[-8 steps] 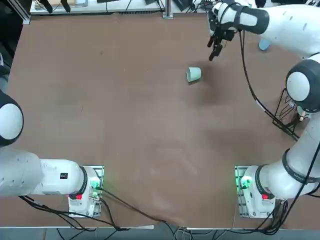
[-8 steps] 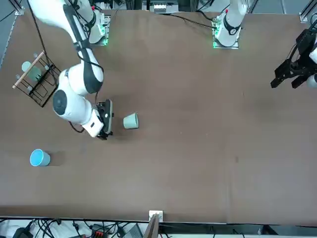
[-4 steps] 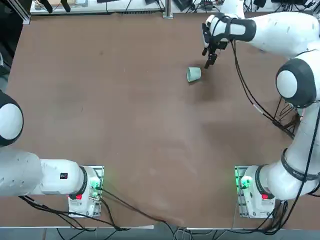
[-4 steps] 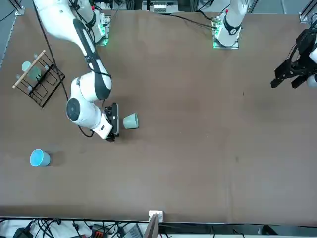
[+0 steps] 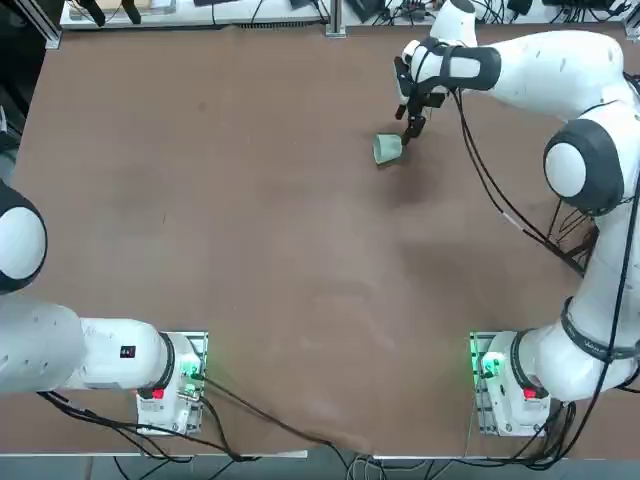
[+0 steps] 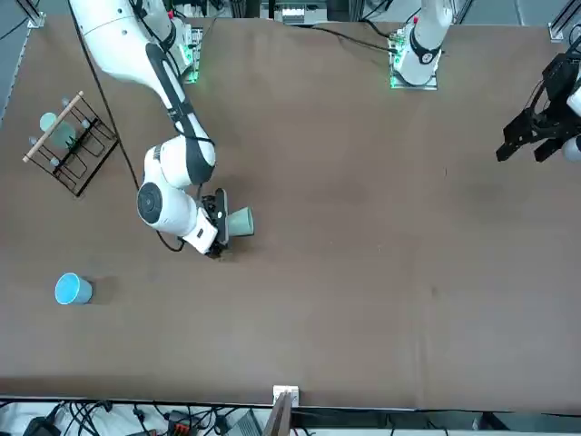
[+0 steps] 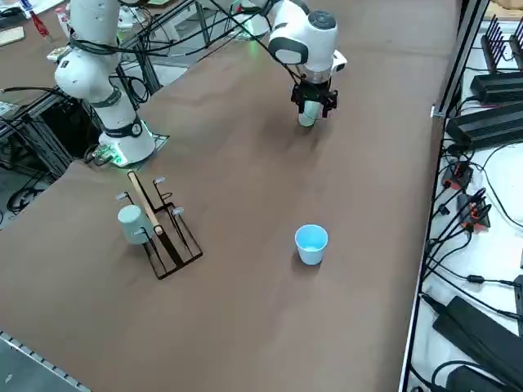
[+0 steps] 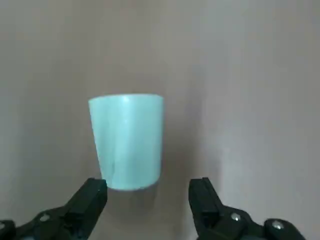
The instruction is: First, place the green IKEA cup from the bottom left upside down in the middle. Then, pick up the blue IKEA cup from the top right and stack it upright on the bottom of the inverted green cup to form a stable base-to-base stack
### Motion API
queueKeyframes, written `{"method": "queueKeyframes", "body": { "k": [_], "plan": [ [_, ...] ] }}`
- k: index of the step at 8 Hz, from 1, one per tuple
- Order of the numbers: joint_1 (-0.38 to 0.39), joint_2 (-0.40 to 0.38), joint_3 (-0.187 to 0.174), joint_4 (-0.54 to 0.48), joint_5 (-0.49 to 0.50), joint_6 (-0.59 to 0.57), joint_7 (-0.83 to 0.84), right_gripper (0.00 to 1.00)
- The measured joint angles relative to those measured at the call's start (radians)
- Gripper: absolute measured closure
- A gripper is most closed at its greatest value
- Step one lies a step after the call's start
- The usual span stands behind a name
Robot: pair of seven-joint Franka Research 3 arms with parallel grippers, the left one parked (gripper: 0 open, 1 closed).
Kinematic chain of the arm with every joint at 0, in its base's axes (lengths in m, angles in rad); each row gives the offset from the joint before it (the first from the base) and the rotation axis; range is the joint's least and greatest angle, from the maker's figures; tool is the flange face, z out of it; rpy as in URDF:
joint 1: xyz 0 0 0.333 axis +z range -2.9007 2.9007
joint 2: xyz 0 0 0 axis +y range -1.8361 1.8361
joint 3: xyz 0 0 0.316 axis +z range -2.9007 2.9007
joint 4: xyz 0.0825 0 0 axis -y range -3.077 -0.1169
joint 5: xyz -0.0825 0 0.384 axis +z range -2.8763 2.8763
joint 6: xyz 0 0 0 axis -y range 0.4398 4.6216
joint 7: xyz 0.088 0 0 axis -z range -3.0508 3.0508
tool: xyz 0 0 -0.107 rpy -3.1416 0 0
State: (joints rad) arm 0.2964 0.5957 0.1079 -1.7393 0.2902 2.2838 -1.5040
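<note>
The green IKEA cup (image 5: pixel 387 148) (image 6: pixel 241 221) (image 8: pixel 127 142) lies on its side a little beyond the table's middle. In the right side view the green cup (image 7: pixel 306 120) is partly hidden by the hand. My right gripper (image 5: pixel 409 128) (image 6: pixel 219 227) (image 7: pixel 315 104) (image 8: pixel 147 189) hangs open right beside it. In the wrist view the cup's narrow base points at the gap between the fingers, and nothing is held. The blue IKEA cup (image 6: pixel 73 289) (image 7: pixel 310 243) stands upright, mouth up, near the table's far right corner. My arm hides it in the top view.
A black wire rack (image 5: pixel 568 228) (image 6: pixel 71 145) (image 7: pixel 163 233) sits at the table's right edge with a pale cup (image 6: pixel 50 122) (image 7: pixel 131 224) on it. The parked left arm stays at the near left. Cables run along the table's edges.
My right gripper has moved left and nearer to the green cup, ending right beside it. Its fingers stayed open. Neither cup has moved.
</note>
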Motion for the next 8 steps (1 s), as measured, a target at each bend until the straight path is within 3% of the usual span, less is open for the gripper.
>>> {"method": "queueKeyframes", "body": {
  "k": [8],
  "plan": [
    [0.029, 0.043, 0.008, -0.022, 0.000, 0.064, -0.061, 0.00]
  ]
}}
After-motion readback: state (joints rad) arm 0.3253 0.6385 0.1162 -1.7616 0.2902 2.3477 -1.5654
